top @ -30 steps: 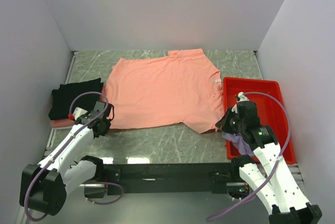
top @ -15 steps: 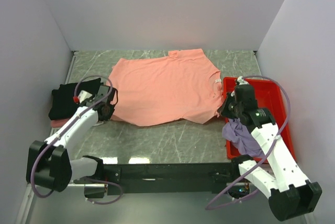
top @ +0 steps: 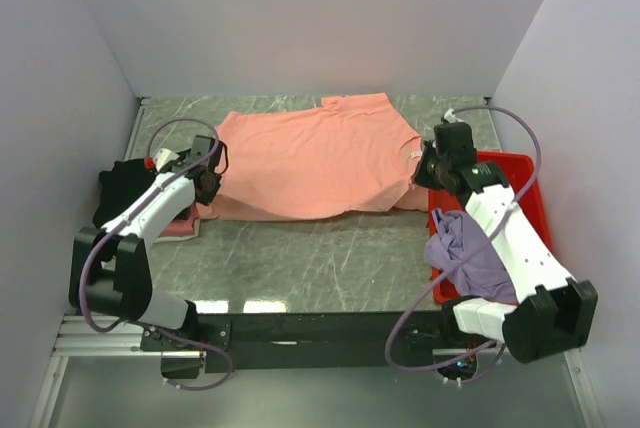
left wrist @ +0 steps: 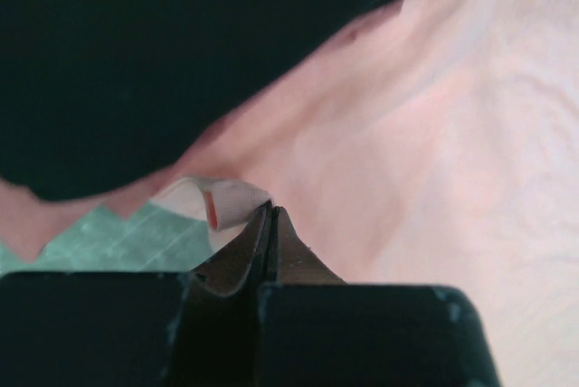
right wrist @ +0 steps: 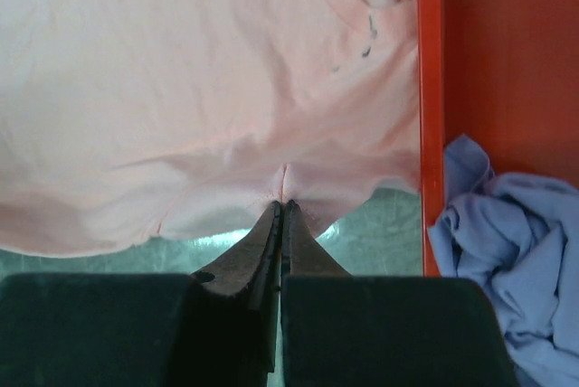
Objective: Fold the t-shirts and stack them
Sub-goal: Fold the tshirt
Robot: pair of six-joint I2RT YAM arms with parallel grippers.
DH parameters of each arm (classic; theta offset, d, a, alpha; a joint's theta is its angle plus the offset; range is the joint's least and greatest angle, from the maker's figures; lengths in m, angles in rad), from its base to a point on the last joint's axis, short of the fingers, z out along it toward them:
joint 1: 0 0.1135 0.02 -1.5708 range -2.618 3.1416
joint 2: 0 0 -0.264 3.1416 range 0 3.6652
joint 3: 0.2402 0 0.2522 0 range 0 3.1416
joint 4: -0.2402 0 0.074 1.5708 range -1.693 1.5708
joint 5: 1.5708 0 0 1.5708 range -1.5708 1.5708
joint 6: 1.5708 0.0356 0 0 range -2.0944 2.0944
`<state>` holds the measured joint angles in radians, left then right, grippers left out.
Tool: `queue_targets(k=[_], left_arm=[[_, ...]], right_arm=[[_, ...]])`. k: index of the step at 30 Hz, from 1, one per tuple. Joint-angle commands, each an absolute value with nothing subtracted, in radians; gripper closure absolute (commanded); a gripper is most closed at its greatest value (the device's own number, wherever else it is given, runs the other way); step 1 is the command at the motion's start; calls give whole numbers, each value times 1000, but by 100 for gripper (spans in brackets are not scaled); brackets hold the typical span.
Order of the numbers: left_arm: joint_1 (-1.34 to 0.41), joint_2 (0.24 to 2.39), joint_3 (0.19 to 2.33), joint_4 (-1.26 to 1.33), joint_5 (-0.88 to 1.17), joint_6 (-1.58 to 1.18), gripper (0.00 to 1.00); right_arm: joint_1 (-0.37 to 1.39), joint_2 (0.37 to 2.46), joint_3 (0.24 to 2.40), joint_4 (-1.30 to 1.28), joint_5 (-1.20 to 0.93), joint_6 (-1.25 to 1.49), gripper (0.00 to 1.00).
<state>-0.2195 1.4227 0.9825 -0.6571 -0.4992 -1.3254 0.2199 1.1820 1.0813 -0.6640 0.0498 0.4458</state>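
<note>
The salmon-pink t-shirt lies spread across the table with its near hem lifted and carried over itself. My left gripper is shut on the hem's left corner, and in the left wrist view the jaws pinch a pale fold of that cloth. At the right end of the hem, my right gripper is shut too; its tips bite a pucker in the salmon cloth. A black t-shirt lies folded at the left on a pink one. A lavender t-shirt lies crumpled in the tray.
A red plastic tray stands at the right edge, its rim just beside my right gripper. The black t-shirt lies close to my left gripper. White walls enclose the marble table on three sides.
Both grippers have moved away from the arm bases toward the far side, carrying the salmon t-shirt's near hem with them. The bare strip of table at the front has widened.
</note>
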Motion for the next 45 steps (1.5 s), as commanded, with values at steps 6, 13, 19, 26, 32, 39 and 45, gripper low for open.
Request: queue_targets(k=[6, 13, 19, 26, 32, 39, 45], left_arm=[[-153, 1545, 1106, -557, -489, -1253, 99], [-140, 1647, 1189, -572, -512, -1243, 99], [-137, 1724, 1253, -584, -509, -1226, 99], [-133, 1802, 1298, -610, -534, -1252, 99], [-132, 1828, 1342, -633, -568, -1266, 74], [-166, 1753, 1355, -585, -561, -1198, 22], [-233, 1706, 1327, -555, -514, -1155, 1]], right_arm=[[207, 1382, 1267, -575, 130, 416, 100], [198, 1592, 1454, -586, 115, 387, 100], [192, 1738, 1584, -629, 115, 387, 100], [189, 1871, 1687, -672, 140, 402, 100], [173, 2040, 1848, -690, 140, 385, 92], [169, 2080, 1946, -743, 100, 371, 40], [170, 1856, 1616, -609, 17, 400, 19]])
